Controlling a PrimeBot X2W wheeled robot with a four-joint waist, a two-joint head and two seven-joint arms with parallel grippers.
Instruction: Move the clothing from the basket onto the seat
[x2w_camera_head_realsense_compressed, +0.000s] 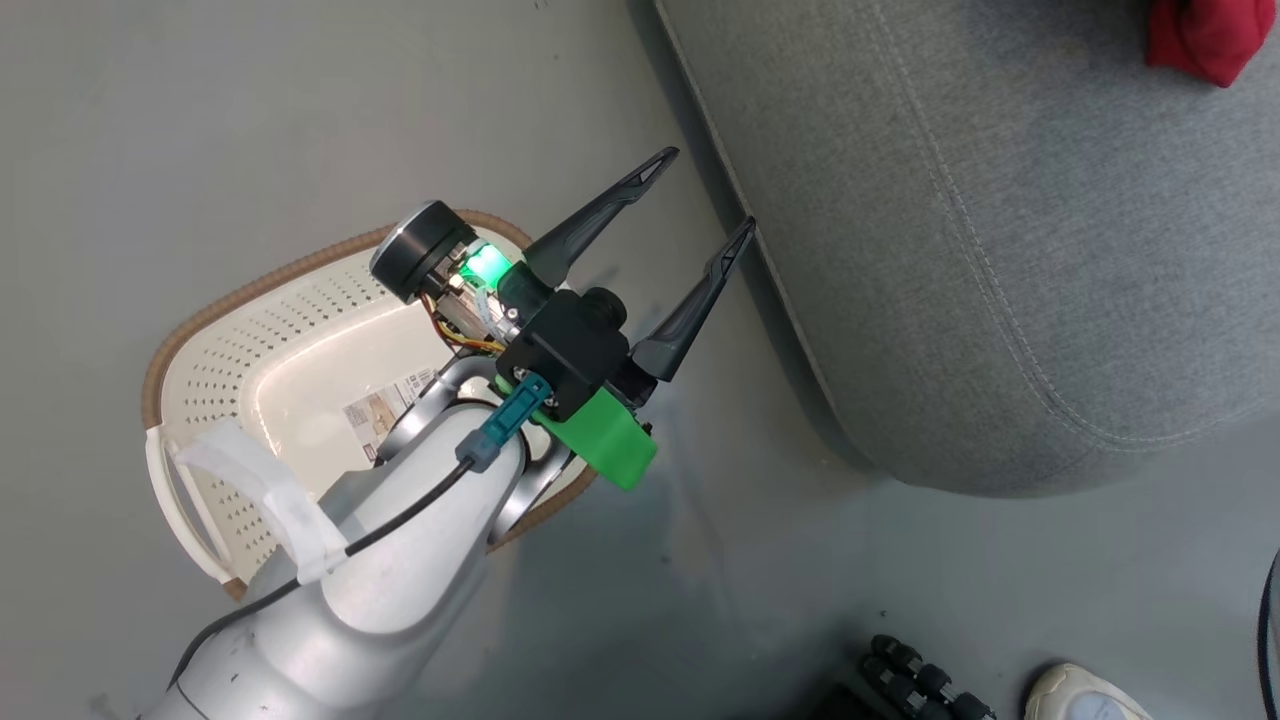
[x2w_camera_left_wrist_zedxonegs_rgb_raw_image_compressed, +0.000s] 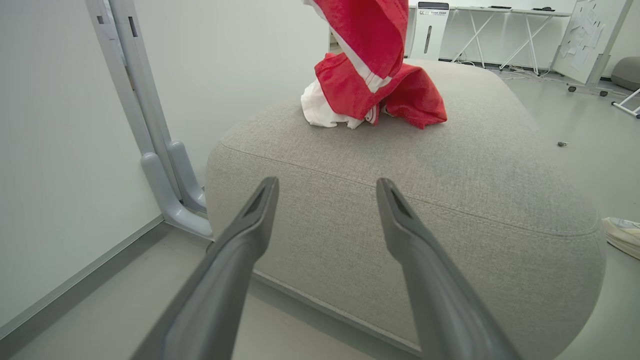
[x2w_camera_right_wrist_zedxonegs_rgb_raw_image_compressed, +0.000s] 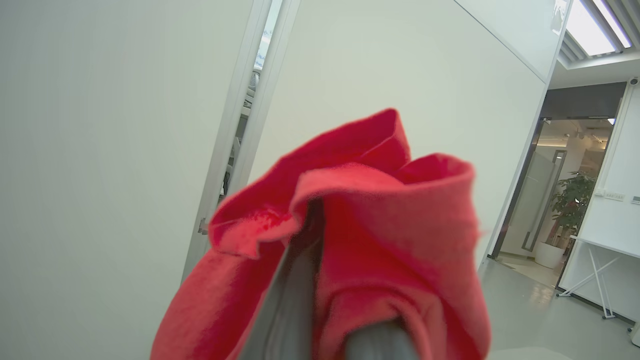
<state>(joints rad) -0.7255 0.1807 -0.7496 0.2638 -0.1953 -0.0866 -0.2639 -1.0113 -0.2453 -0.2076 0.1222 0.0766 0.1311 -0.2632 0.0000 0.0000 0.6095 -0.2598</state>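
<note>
While the left end effector (x2w_camera_head_realsense_compressed: 711, 187) gapes, seat (x2w_camera_head_realsense_compressed: 1000, 250) edge lies near.

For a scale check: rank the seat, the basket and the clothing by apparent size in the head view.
1. seat, largest by far.
2. basket, partly hidden behind the left arm.
3. clothing, smallest, though the frame's corner cuts it off.

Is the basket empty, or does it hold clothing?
Empty, as far as can be seen: the head view shows the basket's bare white floor and label, nothing red inside. The left arm hides part of it.
</note>
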